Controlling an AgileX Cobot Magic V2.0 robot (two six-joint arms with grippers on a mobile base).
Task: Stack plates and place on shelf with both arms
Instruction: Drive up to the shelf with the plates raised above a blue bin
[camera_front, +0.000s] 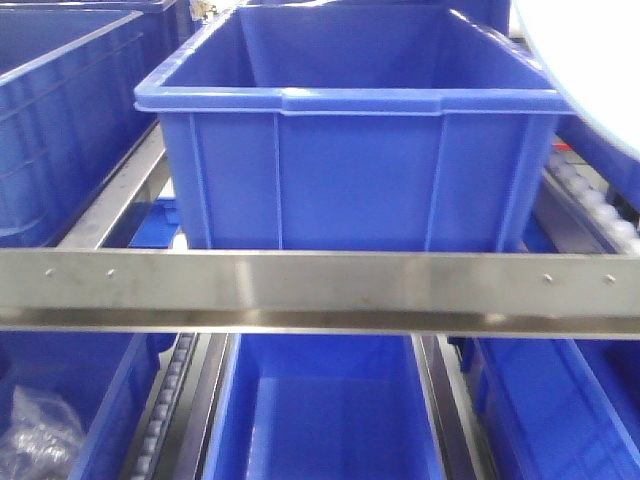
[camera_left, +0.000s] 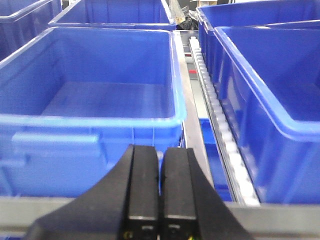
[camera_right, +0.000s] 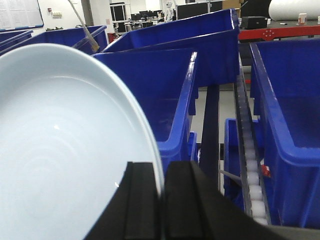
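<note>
So the left gripper (camera_left: 160, 156) is seen pinched shut on nothing at all, parked just over the front edge of the shelf (camera_front: 320, 285) and aimed at the blue bin (camera_front: 350, 150) set at the left of that tier. A roller track (camera_left: 220, 125) is laid along the bin's right side. Toward the shelf's right edge, the right gripper (camera_right: 163, 172) is clamped on the rim of a white plate (camera_right: 60, 150), whose face is spread out to the left of the jaws. Whether a second plate is stacked there can't be told. The placing would probably be done by the right arm, as the plate is carried there.
</note>
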